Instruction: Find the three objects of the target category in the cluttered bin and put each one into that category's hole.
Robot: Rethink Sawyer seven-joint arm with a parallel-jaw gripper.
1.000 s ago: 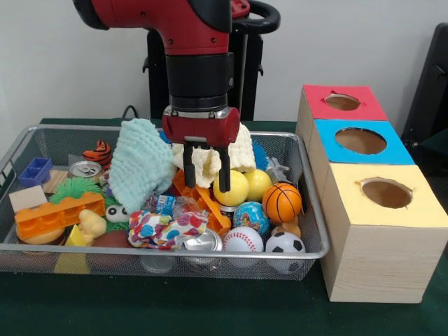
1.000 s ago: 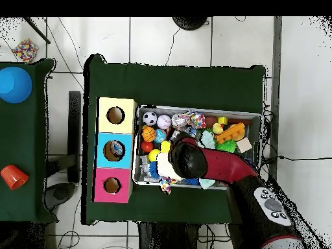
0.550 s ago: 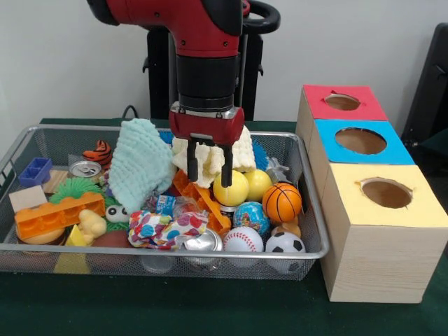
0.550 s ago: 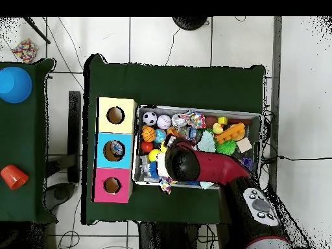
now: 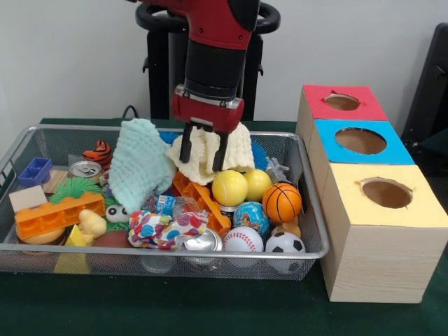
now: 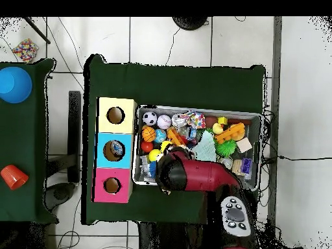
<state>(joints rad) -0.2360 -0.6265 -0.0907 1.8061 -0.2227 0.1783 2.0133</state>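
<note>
Moved level since earlier frame, jaws [image 5: 203, 149] parted, empty, over cream cloth [image 5: 210, 155]; arm hides cloth overhead.

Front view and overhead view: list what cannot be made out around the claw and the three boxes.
- Cream cloth: front view, whether the claw touches it is unclear; the fingers overlap it.
- Claw: overhead view, hidden under the red arm.
- Pink box and yellow box: front view, the angle hides their insides.
- Blue box: overhead view, something inside, too small to name.
</note>
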